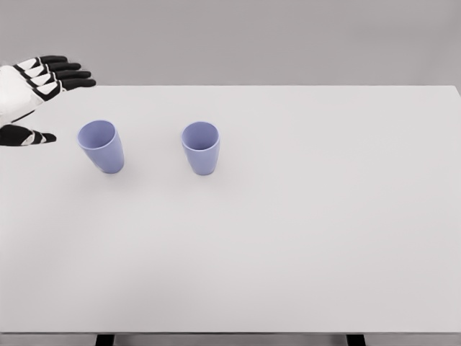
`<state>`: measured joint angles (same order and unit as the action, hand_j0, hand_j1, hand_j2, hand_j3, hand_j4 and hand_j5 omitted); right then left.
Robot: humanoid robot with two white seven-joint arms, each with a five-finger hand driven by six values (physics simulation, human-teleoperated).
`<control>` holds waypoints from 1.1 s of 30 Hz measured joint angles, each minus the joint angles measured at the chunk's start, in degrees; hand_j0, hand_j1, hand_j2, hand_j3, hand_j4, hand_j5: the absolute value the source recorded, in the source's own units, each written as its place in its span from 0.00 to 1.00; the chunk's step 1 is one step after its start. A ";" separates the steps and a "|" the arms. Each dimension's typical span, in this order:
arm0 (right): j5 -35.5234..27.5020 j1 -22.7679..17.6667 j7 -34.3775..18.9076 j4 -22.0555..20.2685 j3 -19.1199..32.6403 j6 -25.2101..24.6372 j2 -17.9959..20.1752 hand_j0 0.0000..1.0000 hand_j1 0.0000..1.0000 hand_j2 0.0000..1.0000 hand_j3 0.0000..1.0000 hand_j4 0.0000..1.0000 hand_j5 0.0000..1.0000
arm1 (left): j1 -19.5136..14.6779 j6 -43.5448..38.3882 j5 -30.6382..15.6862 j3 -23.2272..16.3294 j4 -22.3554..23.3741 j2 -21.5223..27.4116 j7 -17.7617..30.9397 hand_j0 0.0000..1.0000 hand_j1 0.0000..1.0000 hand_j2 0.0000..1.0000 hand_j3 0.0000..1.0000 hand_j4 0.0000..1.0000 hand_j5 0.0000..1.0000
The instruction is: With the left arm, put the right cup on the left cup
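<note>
Two upright lavender plastic cups, left (101, 146) and right (201, 147), on white table (302, 231); left hand (32, 97) far left, fingers (68, 75) spread, empty.

A wide white table (302, 238) fills most of the view, its far edge running straight across. Behind it stands a plain grey wall (252, 36). Two dark stubs (105, 339) at the near edge are perhaps its legs.

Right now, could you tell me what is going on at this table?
The robot's left hand hovers open at the table's far-left edge, holding nothing. Two upright lavender cups stand apart on the white table: the left cup close to the hand, and the right cup further along. Neither cup is touched, so the stacking has not yet begun. The right arm is not in view.
</note>
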<state>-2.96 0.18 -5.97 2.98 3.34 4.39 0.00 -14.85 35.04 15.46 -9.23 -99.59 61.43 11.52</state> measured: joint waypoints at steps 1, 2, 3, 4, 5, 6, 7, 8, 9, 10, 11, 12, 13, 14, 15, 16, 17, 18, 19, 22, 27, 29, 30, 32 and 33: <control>-0.01 0.00 0.00 0.00 0.00 0.00 0.00 1.00 1.00 1.00 1.00 1.00 1.00 | -0.09 0.00 0.45 -0.07 -0.02 0.14 2.66 1.00 1.00 1.00 1.00 1.00 1.00; -0.01 0.00 0.00 0.00 0.00 0.00 0.00 1.00 1.00 1.00 1.00 1.00 1.00 | -0.35 0.01 0.60 -0.28 -0.14 0.23 5.63 1.00 1.00 1.00 1.00 1.00 1.00; -0.01 0.00 0.00 0.00 0.00 0.00 0.00 1.00 1.00 1.00 1.00 1.00 1.00 | -1.49 0.02 0.19 -0.50 -0.28 0.30 8.98 1.00 1.00 1.00 1.00 1.00 1.00; -0.02 0.00 0.00 0.00 0.00 0.00 0.00 1.00 1.00 1.00 1.00 1.00 1.00 | -2.55 0.03 -1.15 -0.69 -0.39 0.37 12.73 1.00 1.00 1.00 1.00 1.00 1.00; -0.02 0.00 0.00 0.00 0.00 0.00 0.00 1.00 1.00 1.00 1.00 1.00 1.00 | -4.21 0.05 -3.58 -0.97 -0.53 0.42 15.78 1.00 1.00 1.00 1.00 1.00 1.00; -0.02 0.00 0.00 -0.01 0.00 0.00 0.00 1.00 1.00 1.00 1.00 1.00 1.00 | -7.12 0.04 -6.49 -1.63 -0.84 0.45 17.97 1.00 1.00 1.00 1.00 1.00 1.00; -0.01 0.00 0.00 0.00 0.00 0.00 0.00 1.00 1.00 1.00 1.00 1.00 1.00 | -10.53 0.00 -9.31 -2.76 -1.13 0.28 19.52 1.00 1.00 1.00 1.00 1.00 1.00; 0.00 0.00 0.00 0.00 0.00 0.00 0.00 1.00 1.00 1.00 1.00 1.00 1.00 | -14.70 0.19 -11.29 -4.48 -1.33 -0.22 20.69 1.00 1.00 1.00 1.00 1.00 1.00; -0.01 0.00 0.00 0.00 0.00 0.00 0.00 1.00 1.00 1.00 1.00 1.00 1.00 | -20.64 -0.20 -13.50 -6.92 -1.45 -1.54 21.49 1.00 1.00 1.00 1.00 1.00 1.00; -0.02 0.00 0.00 -0.01 0.00 0.00 0.00 1.00 1.00 1.00 1.00 1.00 1.00 | -25.49 -2.55 -15.54 -9.52 -1.50 -3.36 22.03 1.00 1.00 1.00 1.00 1.00 1.00; -0.02 0.00 0.00 0.00 0.01 0.00 0.00 1.00 1.00 1.00 1.00 1.00 1.00 | -27.32 -5.65 -16.51 -12.01 -1.46 -5.39 22.43 1.00 1.00 1.00 1.00 1.00 1.00; -0.02 0.00 0.00 0.00 0.00 0.00 0.00 1.00 1.00 1.00 1.00 1.00 1.00 | -27.86 -8.71 -16.95 -14.33 -1.35 -7.01 22.73 1.00 1.00 1.00 1.00 1.00 1.00; -0.03 0.00 0.00 0.00 0.01 0.00 0.00 1.00 1.00 1.00 1.00 1.00 1.00 | -30.48 -11.23 -17.02 -16.87 -1.26 -8.20 22.95 1.00 1.00 1.00 1.00 1.00 1.00; 0.00 0.00 0.00 0.00 0.00 0.00 0.00 1.00 1.00 1.00 1.00 1.00 1.00 | -32.77 -13.08 -17.02 -19.98 -1.03 -9.05 23.09 1.00 1.00 1.00 1.00 1.00 1.00; 0.01 0.00 0.00 0.00 0.00 0.00 0.00 1.00 1.00 1.00 1.00 1.00 1.00 | -35.67 -14.36 -17.03 -23.72 -0.44 -9.67 23.20 1.00 1.00 1.00 1.00 1.00 1.00; 0.00 0.00 0.00 0.00 0.01 0.00 0.00 1.00 1.00 1.00 1.00 1.00 1.00 | -40.23 -15.24 -17.06 -28.33 0.22 -10.11 23.27 1.00 1.00 1.00 1.00 1.00 1.00; 0.01 0.00 0.00 0.00 0.00 0.00 0.00 1.00 1.00 1.00 1.00 1.00 1.00 | -42.01 -15.82 -17.00 -32.74 0.80 -10.45 23.33 1.00 1.00 1.00 1.00 1.00 1.00; 0.00 0.00 0.00 -0.01 0.00 0.00 0.00 1.00 1.00 1.00 1.00 1.00 1.00 | -43.68 -16.25 -16.92 -36.63 1.45 -10.69 23.39 1.00 1.00 1.00 1.00 1.00 1.00; 0.00 0.00 0.00 0.00 0.00 -0.01 0.00 1.00 1.00 1.00 1.00 1.00 1.00 | -44.99 -16.59 -16.37 -40.11 2.25 -10.89 23.41 1.00 1.00 1.00 1.00 1.00 1.00; -0.01 0.00 0.00 0.00 0.00 -0.06 0.00 1.00 1.00 1.00 1.00 1.00 1.00 | -51.58 -17.14 -15.00 -48.45 4.59 -12.17 23.46 1.00 1.00 1.00 1.00 1.00 1.00; -0.01 0.00 0.00 0.00 0.00 -0.06 0.00 1.00 1.00 1.00 1.00 1.00 1.00 | -59.76 -17.64 -14.41 -59.05 8.83 -16.13 23.49 1.00 1.00 1.00 1.00 1.00 1.00; -0.02 0.00 0.00 0.00 0.00 -0.05 0.00 1.00 1.00 1.00 1.00 1.00 1.00 | -59.85 -17.71 -14.43 -61.70 12.38 -19.08 23.50 1.00 1.00 1.00 1.00 1.00 1.00; -0.02 0.00 0.00 0.00 0.00 -0.06 0.00 1.00 1.00 1.00 1.00 1.00 1.00 | -59.94 -17.72 -14.58 -62.54 14.04 -20.33 23.50 1.00 1.00 1.00 1.00 1.00 1.00; -0.01 0.00 0.00 0.00 0.00 -0.07 0.00 1.00 1.00 1.00 1.00 1.00 1.00 | -60.21 -17.77 -15.68 -63.59 16.79 -22.10 23.50 1.00 1.00 1.00 1.00 1.00 1.00; -0.01 0.00 0.00 0.00 0.00 -0.07 0.00 1.00 1.00 1.00 1.00 1.00 1.00 | -60.21 -17.79 -16.33 -63.93 18.11 -22.71 23.50 1.00 1.00 1.00 1.00 1.00 1.00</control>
<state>-2.97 0.18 -5.97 2.99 3.34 4.33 0.00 -75.06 17.25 -0.87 -73.15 -81.47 38.72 35.02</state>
